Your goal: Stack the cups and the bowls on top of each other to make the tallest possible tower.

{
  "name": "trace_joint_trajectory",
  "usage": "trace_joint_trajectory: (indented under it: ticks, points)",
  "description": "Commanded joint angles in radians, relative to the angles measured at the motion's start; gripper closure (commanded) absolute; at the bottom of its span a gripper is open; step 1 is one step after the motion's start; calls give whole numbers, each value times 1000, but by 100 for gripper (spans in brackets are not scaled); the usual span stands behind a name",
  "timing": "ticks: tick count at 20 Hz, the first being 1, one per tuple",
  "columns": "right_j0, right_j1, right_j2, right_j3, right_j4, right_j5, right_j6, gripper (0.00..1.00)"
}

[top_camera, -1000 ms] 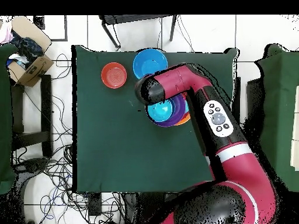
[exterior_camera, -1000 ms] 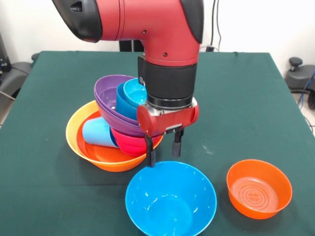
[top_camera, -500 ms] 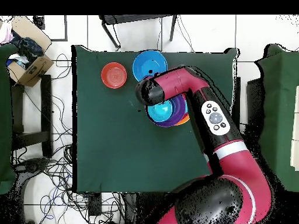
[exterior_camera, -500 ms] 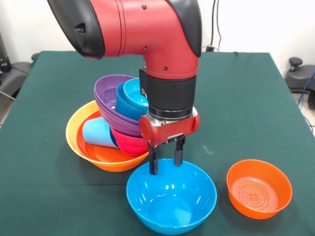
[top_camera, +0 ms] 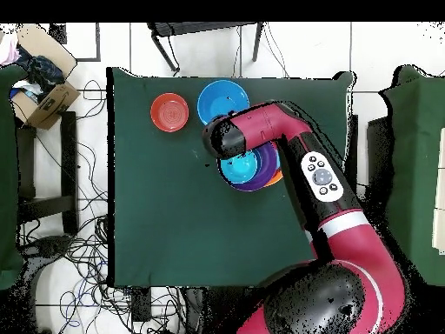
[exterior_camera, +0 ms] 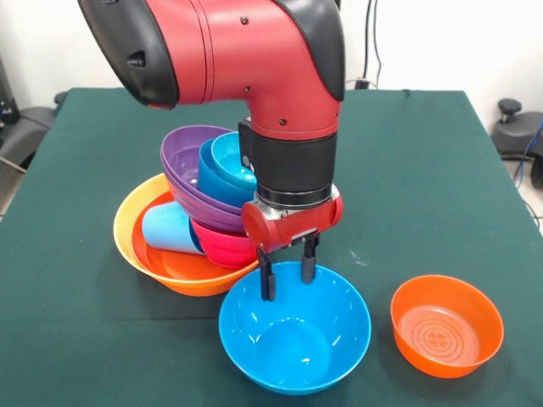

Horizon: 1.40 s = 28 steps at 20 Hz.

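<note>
A large blue bowl (exterior_camera: 294,339) stands at the table's front; it also shows in the overhead view (top_camera: 217,97). My gripper (exterior_camera: 288,283) hangs over its far rim, fingers apart, the left finger (exterior_camera: 268,284) reaching down inside the bowl. Just behind is the leaning tower: a big orange bowl (exterior_camera: 131,222) at the base holds a red-orange bowl (exterior_camera: 182,264), a light blue cup (exterior_camera: 168,229) lying on its side, a magenta bowl (exterior_camera: 222,246), purple bowls (exterior_camera: 185,161), a blue bowl (exterior_camera: 212,180) and a cyan bowl (exterior_camera: 233,157). In the overhead view my arm hides the gripper.
A small orange bowl (exterior_camera: 445,325) stands alone to the right of the blue bowl, and shows in the overhead view (top_camera: 169,111). The green table (exterior_camera: 424,170) drops off at its edges. A cardboard box (top_camera: 39,91) and cables lie on the floor beside it.
My gripper has come down from above the blue bowl's far rim until one finger is inside it, and the fingers have stayed wide apart. The blue bowl has shifted slightly towards the tower.
</note>
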Motion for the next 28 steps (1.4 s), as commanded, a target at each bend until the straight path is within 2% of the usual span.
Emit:
trace_joint_trajectory:
  ticks: [1, 10, 16, 22, 28]
  points:
    - [-9, -40, 10, 73, -5, 67, -393, 0]
    - [-20, -80, 40, 98, 22, 66, -450, 0]
    - [-21, -87, 56, 95, 17, 50, -467, 0]
    - [-21, -69, 59, 89, 10, 53, -512, 0]
    - [-10, -42, 31, 89, 25, 84, -476, 0]
